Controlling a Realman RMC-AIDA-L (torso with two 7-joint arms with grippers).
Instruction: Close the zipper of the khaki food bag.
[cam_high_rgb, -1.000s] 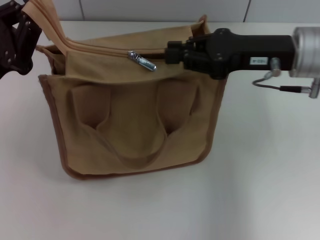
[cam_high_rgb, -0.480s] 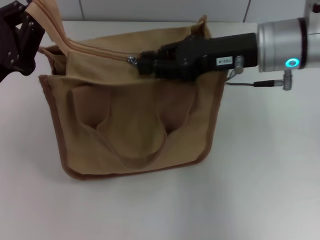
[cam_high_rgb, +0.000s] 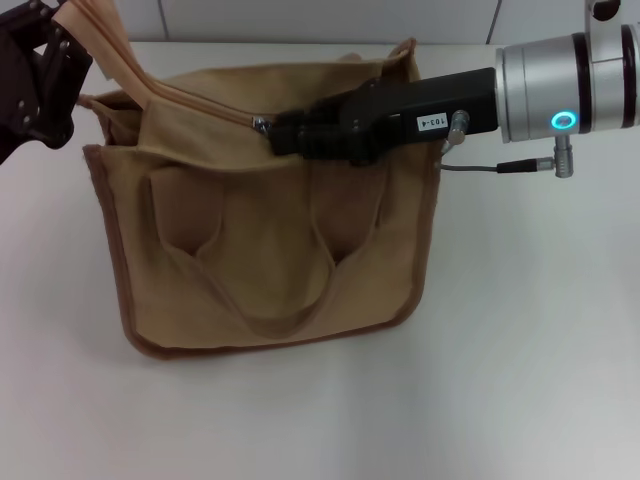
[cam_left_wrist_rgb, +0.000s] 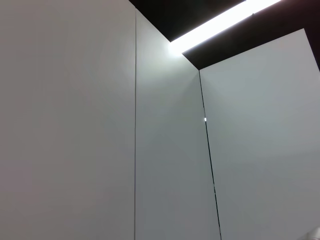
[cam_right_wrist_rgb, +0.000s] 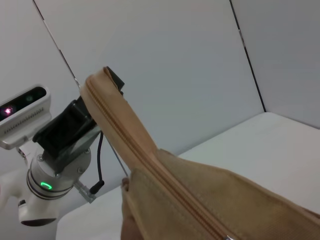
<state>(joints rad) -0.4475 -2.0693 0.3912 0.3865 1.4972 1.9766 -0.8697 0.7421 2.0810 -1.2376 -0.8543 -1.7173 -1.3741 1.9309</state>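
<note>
Tan canvas, soft and slouching: the khaki food bag (cam_high_rgb: 265, 210) sits toward the counter's (cam_high_rgb: 520, 350) far left corner, its front pockets and looped handle facing the near edge. Along its top runs the zipper (cam_high_rgb: 200, 103), closed over the stretch nearest the left edge.

The left gripper (cam_high_rgb: 35, 70) is up at the far left corner, clamped on the raised end of the zipper tape, holding that end taut and high; the right wrist view shows the same lifted strip with the gripper behind it. The right gripper (cam_high_rgb: 275, 132) reaches in from the right edge, lying across the bag's top, its tips right at the silver slider (cam_high_rgb: 261, 122). Whether its fingers have pinched the pull tab or stand just apart from it, I cannot tell.

This cloth looks light and floppy, so it will likely buckle if the slider is dragged without tension. I'd say the small metal tab is the only sensible hold, and slippery, so a shallow pinch could slide off. The bag may skid along the smooth counter unless the left grip stays firm.
</note>
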